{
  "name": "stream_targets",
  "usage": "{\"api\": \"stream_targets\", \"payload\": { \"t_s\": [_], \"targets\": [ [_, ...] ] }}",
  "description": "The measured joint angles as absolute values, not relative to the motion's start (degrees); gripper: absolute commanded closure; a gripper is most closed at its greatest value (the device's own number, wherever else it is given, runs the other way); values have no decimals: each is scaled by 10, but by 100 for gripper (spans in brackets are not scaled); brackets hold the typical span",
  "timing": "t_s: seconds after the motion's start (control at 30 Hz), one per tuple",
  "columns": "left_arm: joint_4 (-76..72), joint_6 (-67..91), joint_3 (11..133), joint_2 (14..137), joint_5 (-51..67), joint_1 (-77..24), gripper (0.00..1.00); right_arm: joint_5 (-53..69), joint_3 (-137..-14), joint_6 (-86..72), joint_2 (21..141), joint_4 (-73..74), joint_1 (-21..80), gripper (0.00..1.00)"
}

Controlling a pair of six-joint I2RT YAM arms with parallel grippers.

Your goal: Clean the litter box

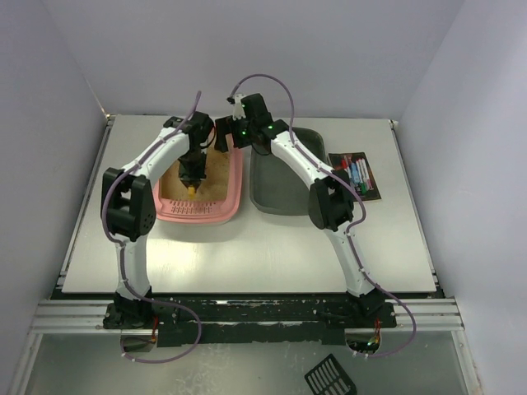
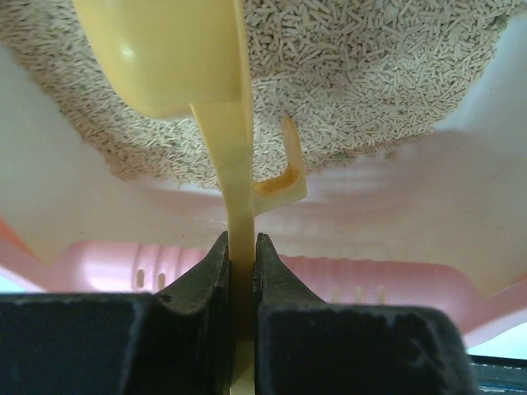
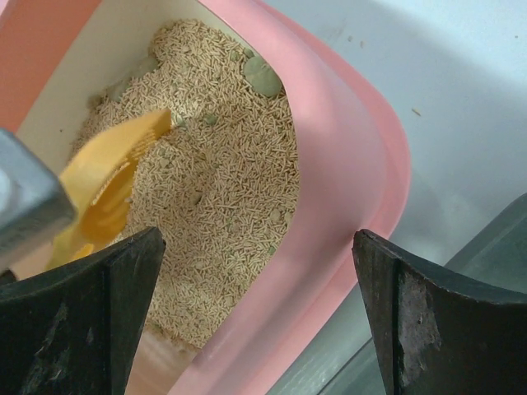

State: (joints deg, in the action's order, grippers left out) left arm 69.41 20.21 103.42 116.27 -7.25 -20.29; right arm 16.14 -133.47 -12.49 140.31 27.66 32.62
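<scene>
The pink litter box (image 1: pixel 227 210) lies left of centre, with tan pellet litter (image 3: pixel 222 173) inside. My left gripper (image 2: pixel 241 240) is shut on the handle of a yellow scoop (image 2: pixel 177 53). The scoop's head rests on the litter (image 2: pixel 362 74); it shows as a yellow spot in the top view (image 1: pixel 191 189) and at the left of the right wrist view (image 3: pixel 107 189). My right gripper (image 3: pixel 259 255) is open, its jaws straddling the box's pink rim (image 3: pixel 346 189) at the far right corner (image 1: pixel 239 136). Greenish clumps (image 3: pixel 262 76) lie in the litter near a corner.
A dark grey tray (image 1: pixel 284 181) lies right of the litter box. A pack of markers (image 1: pixel 356 174) lies on the table at the right. A black slotted scoop (image 1: pixel 331 378) lies below the table's front rail.
</scene>
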Motion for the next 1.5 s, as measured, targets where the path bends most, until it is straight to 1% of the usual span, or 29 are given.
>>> {"api": "stream_targets", "payload": {
  "t_s": [0.17, 0.3, 0.43, 0.67, 0.9, 1.07, 1.5],
  "targets": [
    [693, 199, 1041, 1187, -57, -214, 93, 156, -1333, -125, 1403, 277, 327, 0],
    [668, 199, 1014, 1184, -24, -212, 93, 152, -1332, -125, 1403, 278, 327, 0],
    [627, 198, 970, 1181, 34, -209, 93, 150, -1326, -125, 1403, 277, 327, 0],
    [557, 199, 941, 1163, 163, -197, 93, 142, -1312, -124, 1403, 277, 327, 0],
    [523, 200, 917, 1158, 238, -168, 93, 141, -1306, -124, 1403, 275, 326, 0],
    [525, 199, 922, 1155, 219, -158, 93, 142, -1298, -124, 1400, 273, 326, 0],
    [638, 188, 1012, 1153, 9, -168, 93, 143, -1276, -124, 1377, 258, 326, 0]
  ]
}}
